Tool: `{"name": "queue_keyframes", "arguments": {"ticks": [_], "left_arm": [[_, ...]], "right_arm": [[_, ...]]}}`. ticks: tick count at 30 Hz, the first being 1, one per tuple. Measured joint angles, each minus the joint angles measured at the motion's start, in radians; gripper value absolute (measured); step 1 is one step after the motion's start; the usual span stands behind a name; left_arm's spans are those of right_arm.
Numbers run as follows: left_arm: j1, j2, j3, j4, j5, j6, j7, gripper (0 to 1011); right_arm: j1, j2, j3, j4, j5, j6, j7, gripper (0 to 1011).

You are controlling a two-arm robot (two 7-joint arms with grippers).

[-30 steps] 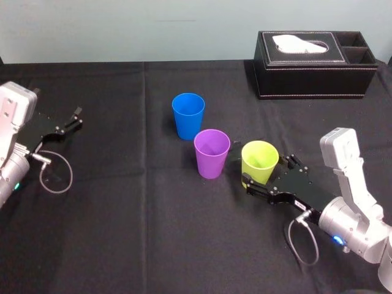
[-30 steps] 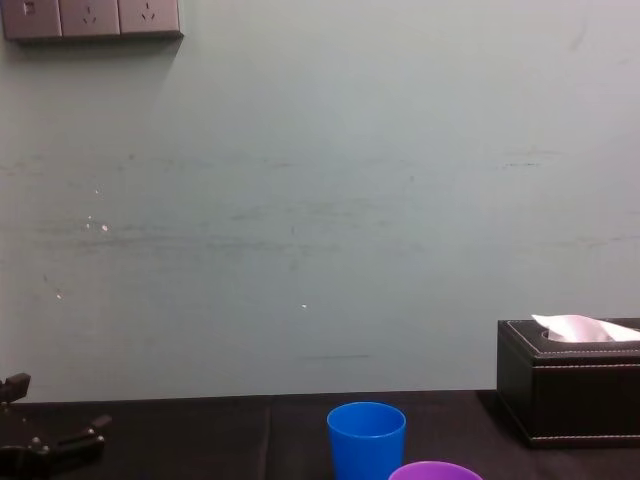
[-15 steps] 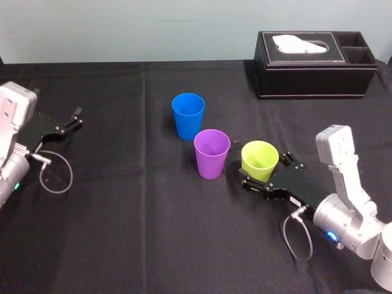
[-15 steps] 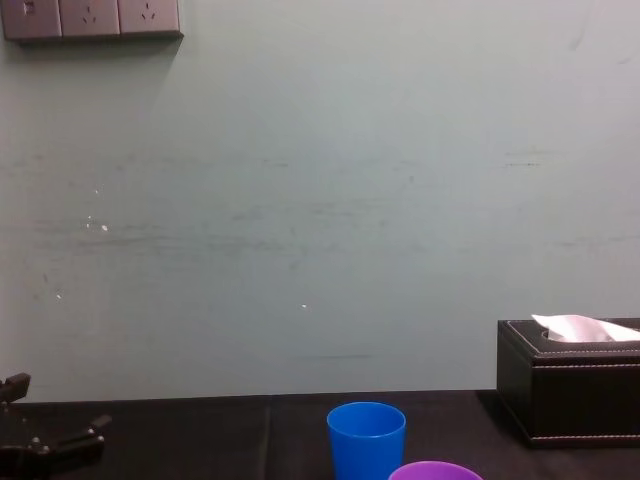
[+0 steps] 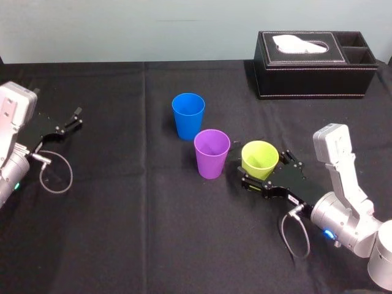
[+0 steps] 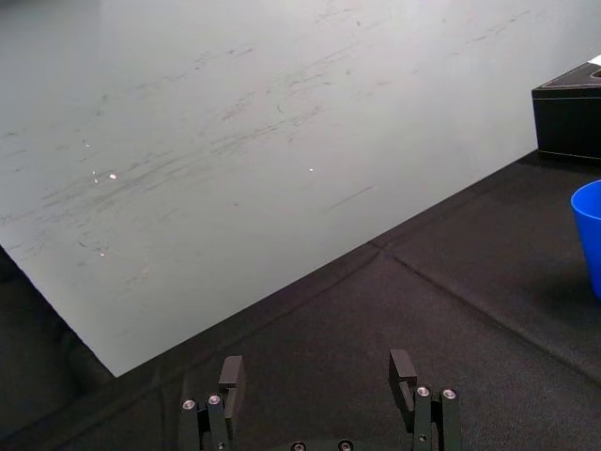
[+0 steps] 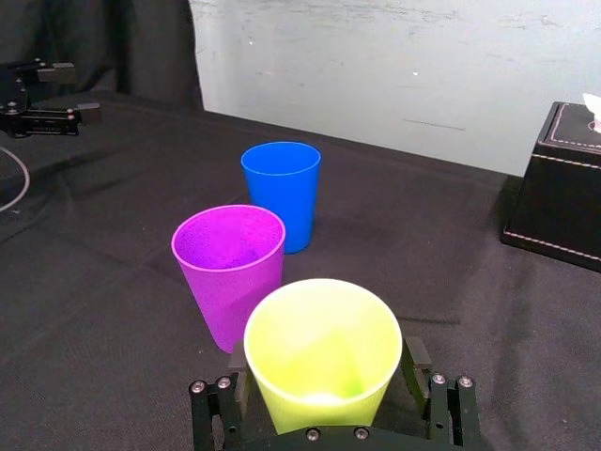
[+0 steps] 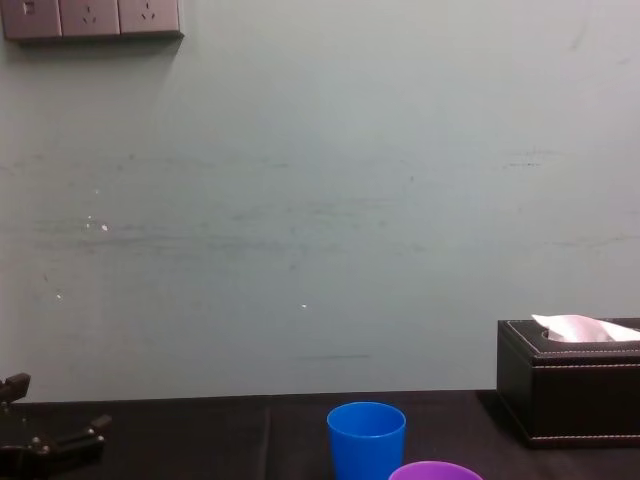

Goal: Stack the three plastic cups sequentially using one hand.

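Three plastic cups stand upright mid-table: a blue cup (image 5: 188,115) farthest back, a purple cup (image 5: 212,153) in front of it, and a yellow-green cup (image 5: 260,159) to the purple one's right. My right gripper (image 5: 263,166) is open, low on the table, with one finger on each side of the yellow-green cup (image 7: 322,352). The right wrist view shows a finger (image 7: 238,372) beside each flank of that cup, with the purple cup (image 7: 230,268) and blue cup (image 7: 281,193) beyond. My left gripper (image 5: 76,119) is parked at the table's left, open and empty (image 6: 319,366).
A black leather tissue box (image 5: 315,64) stands at the back right, behind the cups. The table is covered in black cloth (image 5: 122,214), with bare room in front and to the left of the cups. A cable loop (image 5: 297,236) hangs by my right wrist.
My right arm has shifted a little to the left and forward, bringing its open fingers further around the yellow-green cup. The cups and the left arm have not moved.
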Motion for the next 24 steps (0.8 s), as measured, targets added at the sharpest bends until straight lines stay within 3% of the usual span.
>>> {"name": "queue_keyframes", "arguments": {"ticks": [6,15,24], "left_arm": [[0.000,0.000,0.000,0.000,0.000,0.000,0.000,1010],[0.000,0.000,0.000,0.000,0.000,0.000,0.000,1010],[0.000,0.000,0.000,0.000,0.000,0.000,0.000,1010]], "right_arm": [[0.000,0.001,0.000,-0.001,0.002,0.000,0.000,982],[-0.001,0.003,-0.001,-0.002,0.004,0.000,0.000,763],[0.002,0.007,0.003,-0.010,0.001,-0.002,0.002,732]]}}
